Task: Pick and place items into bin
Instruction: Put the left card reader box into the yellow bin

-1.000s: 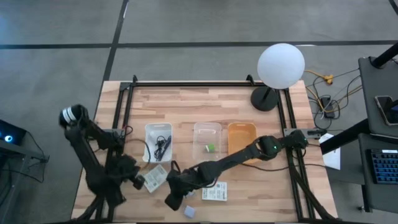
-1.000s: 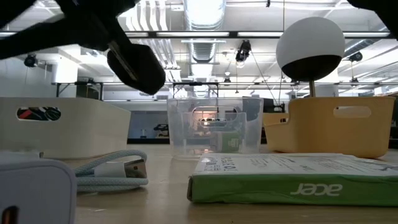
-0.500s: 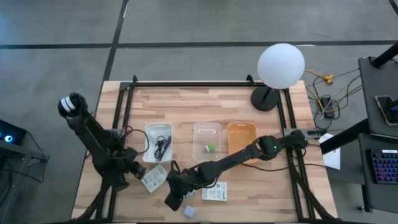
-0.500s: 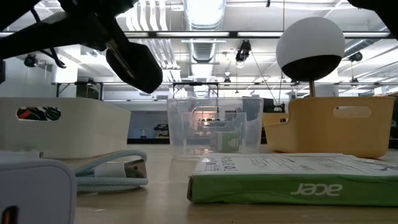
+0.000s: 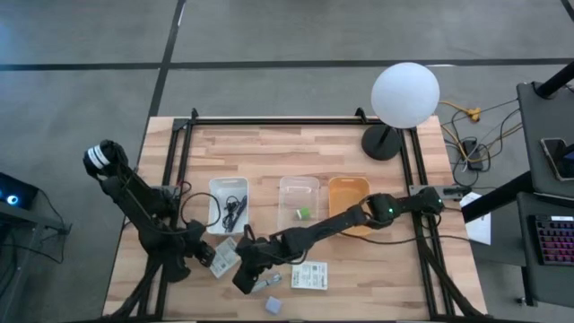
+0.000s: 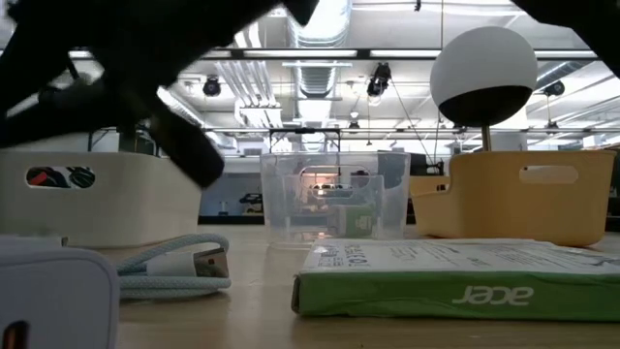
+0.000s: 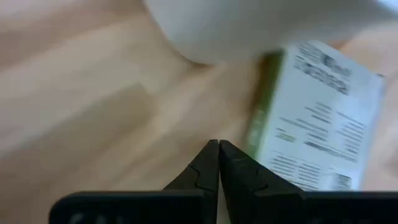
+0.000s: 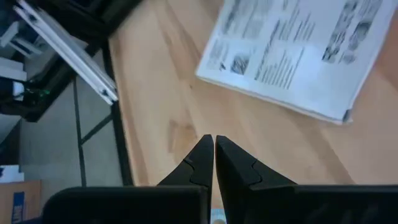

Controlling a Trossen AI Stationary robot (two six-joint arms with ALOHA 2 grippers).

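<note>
In the high view's lower middle, the right gripper (image 5: pixel 244 280) hangs low over the surface (image 5: pixel 296 152), fingers (image 8: pixel 200 163) clenched on nothing, beside a white card (image 5: pixel 224 255). The left gripper (image 5: pixel 212 258) touches that card's left edge, its fingers (image 7: pixel 205 171) also pressed together and empty. A second card (image 5: pixel 309 275) lies right of them, a grey-blue cube (image 5: pixel 273 306) at the bottom edge.

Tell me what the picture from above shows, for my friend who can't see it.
Two dark robot arms reach over a wooden table, the left gripper and right gripper beside a white packet. Behind stand a white bin, clear bin and orange bin.
</note>
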